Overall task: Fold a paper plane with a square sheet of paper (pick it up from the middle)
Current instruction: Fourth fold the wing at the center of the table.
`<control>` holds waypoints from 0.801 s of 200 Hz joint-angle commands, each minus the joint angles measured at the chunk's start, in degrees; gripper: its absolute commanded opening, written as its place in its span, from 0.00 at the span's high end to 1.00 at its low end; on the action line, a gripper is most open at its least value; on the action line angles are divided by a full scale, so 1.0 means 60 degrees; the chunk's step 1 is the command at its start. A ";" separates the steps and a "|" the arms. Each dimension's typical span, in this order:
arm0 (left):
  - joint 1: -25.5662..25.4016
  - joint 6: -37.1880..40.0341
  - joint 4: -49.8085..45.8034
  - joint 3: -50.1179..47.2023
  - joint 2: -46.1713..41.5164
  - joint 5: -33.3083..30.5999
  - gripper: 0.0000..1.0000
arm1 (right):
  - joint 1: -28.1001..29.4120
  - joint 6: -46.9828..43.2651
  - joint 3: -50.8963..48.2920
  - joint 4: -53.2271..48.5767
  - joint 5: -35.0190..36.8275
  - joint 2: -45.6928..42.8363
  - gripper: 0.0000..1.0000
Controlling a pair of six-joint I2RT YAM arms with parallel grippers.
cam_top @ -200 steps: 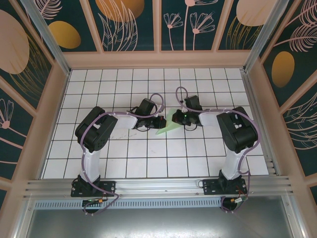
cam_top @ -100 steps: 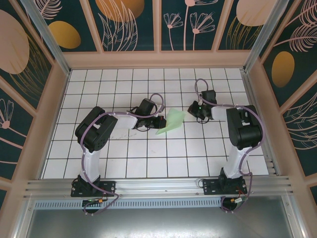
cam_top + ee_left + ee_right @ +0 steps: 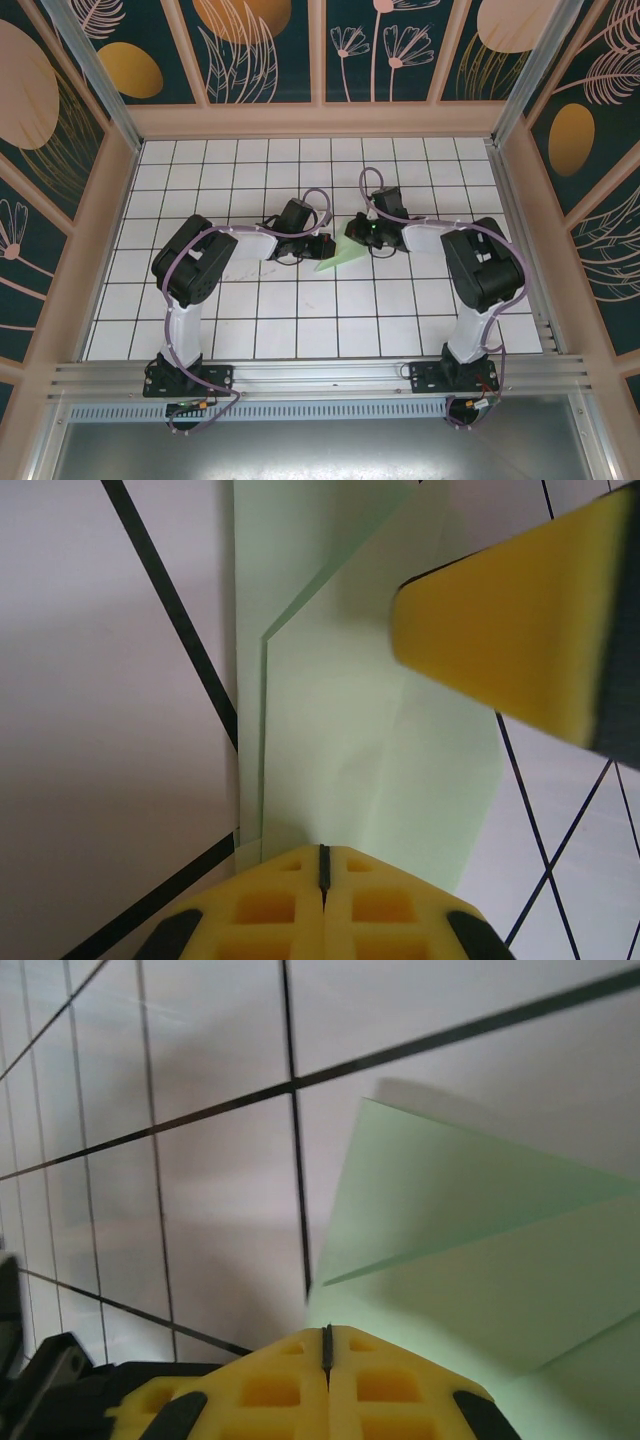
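I'm seeing the paper plane (image 3: 380, 780) as thin matt paper, crisply creased; under it the surface (image 3: 100, 730) is showing smooth, faintly sheeny tiles; the left claw (image 3: 322, 865) is wearing matt rubbery pads.

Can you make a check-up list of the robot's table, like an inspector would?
Surface: white grid-tile table, flat, looks clean.
Job's things: folded mint-green paper lying on the tiles, pointed, layers showing.
Clutter: nothing seen.
Grippers: left gripper and right gripper both have their fingers shut, tips at the paper's edges.
Cables: purple cables loop above each wrist, not on the paper.
Surroundings: teal flower-patterned walls; metal rail along the near edge.
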 commanded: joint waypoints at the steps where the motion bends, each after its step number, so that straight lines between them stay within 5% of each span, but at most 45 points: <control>1: 0.0200 0.0248 -0.1634 -0.0344 0.0503 -0.1440 1.00 | -0.0008 0.0350 -0.0160 0.0335 -0.0312 0.0269 1.00; 160: 0.0187 -0.1186 -0.1112 0.0576 -0.0983 0.0132 0.97 | -0.0091 0.0101 -0.0399 -0.1382 0.1258 0.1366 1.00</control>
